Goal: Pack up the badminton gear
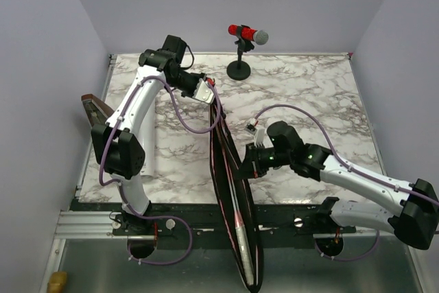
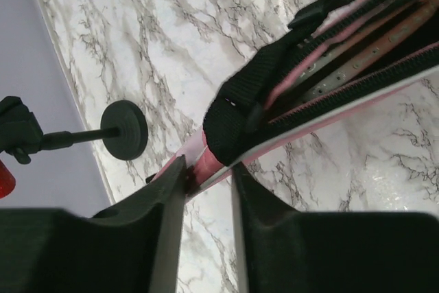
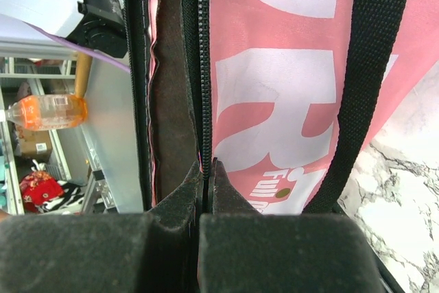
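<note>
Racket frame (image 2: 346, 56) is already inside the pink SPORT bag (image 1: 233, 197), which overhangs the table's near edge. Left gripper (image 2: 209, 166) is closing on the bag's far end and right gripper (image 3: 208, 168) pinches the zipper (image 3: 203, 66). By my read, only zipping remains. A white tube is in sight.

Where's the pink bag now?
Top view: the pink bag runs along the table centre, far end in the left fingers, side in the right fingers, near end overhanging.

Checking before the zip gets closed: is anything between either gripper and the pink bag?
Nothing visible. The left gripper is closing on the pink bag's far end, the right gripper on its zipper edge. The microphone stands well apart from it.
</note>
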You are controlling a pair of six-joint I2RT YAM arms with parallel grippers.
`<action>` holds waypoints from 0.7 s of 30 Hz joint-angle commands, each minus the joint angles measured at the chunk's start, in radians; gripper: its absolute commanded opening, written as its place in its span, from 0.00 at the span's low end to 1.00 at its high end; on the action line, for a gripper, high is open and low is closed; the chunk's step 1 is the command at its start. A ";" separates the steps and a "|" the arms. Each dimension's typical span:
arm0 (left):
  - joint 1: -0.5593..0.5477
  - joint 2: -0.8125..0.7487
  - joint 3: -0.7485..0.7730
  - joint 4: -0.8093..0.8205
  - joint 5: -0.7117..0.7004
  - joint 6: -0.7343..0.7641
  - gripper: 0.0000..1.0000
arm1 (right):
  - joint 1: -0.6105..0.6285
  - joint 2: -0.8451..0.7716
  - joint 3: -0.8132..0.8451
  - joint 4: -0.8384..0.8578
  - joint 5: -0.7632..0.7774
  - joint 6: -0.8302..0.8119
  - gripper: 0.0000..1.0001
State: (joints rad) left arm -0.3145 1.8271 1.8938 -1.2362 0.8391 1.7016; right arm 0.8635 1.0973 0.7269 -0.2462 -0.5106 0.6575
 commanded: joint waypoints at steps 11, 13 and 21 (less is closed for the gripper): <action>-0.011 -0.110 -0.145 -0.171 0.061 -0.031 0.00 | -0.015 0.009 0.052 0.027 0.092 0.024 0.06; -0.011 -0.137 -0.156 -0.146 0.071 -0.054 0.00 | -0.015 0.025 0.075 0.027 0.089 0.016 0.11; -0.009 -0.232 -0.199 -0.080 0.109 -0.100 0.00 | -0.026 0.075 0.233 -0.010 0.178 -0.013 0.32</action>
State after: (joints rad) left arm -0.3138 1.6638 1.7206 -1.2663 0.8452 1.6485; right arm 0.8539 1.1515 0.8635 -0.2859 -0.4202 0.6693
